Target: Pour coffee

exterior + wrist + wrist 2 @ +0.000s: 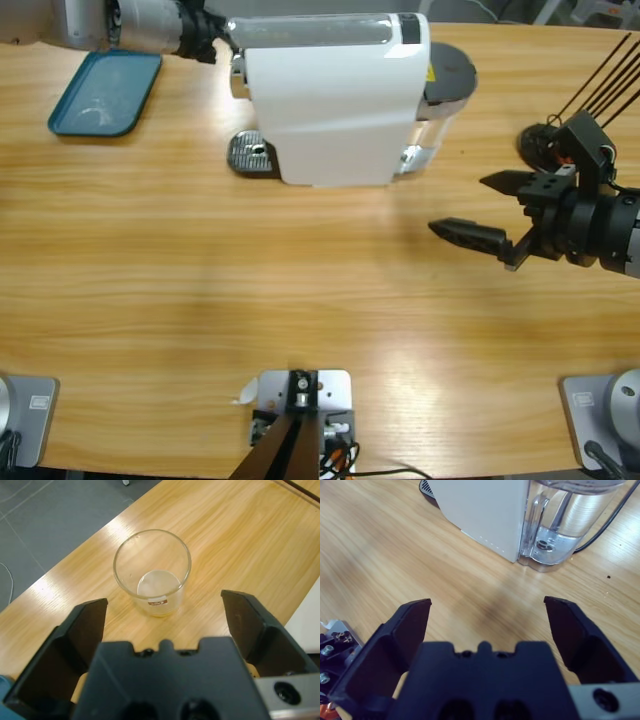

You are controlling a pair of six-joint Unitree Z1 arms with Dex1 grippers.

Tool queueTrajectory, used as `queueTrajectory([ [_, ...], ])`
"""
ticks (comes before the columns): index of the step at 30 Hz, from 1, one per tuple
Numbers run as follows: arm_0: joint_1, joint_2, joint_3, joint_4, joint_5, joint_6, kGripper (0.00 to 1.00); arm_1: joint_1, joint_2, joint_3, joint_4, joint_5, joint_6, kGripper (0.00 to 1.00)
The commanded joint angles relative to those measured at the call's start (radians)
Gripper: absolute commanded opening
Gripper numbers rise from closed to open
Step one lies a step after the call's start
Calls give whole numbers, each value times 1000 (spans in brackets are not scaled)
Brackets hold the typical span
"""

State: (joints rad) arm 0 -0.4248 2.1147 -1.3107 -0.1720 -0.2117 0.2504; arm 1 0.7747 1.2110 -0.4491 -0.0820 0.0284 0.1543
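One clear glass tumbler, seemingly empty, stands upright before the wide left pincer; right pincer gapes wide.

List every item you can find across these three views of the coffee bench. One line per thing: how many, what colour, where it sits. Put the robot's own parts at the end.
Glass tumbler: one, clear, upright on the table near its edge, ahead of the left pincer; no coffee visible in it.
Coffee machine: one, white, far middle of the table.
Water tank: one, clear, at the machine's side.
Drip grate: one, silver, at the machine's foot.
Tray: one, teal, far corner of the table.
Table: one, light wood.
Left pincer: one, black, open.
Right pincer: one, black, open, holding nothing.
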Motion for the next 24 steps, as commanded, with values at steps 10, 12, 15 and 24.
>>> queueTrajectory([
  [10,18,166,-276,304,10,-24,991,-28,42,7,-12,15,-10,1000],
  [12,23,176,-300,318,10,-23,991,-29,46,7,-13,15,-10,1000],
  [15,25,190,-335,348,11,-23,991,-31,48,6,-13,15,-10,1000],
  [24,23,220,-413,427,8,-10,991,-49,62,7,-25,27,-13,1000],
])
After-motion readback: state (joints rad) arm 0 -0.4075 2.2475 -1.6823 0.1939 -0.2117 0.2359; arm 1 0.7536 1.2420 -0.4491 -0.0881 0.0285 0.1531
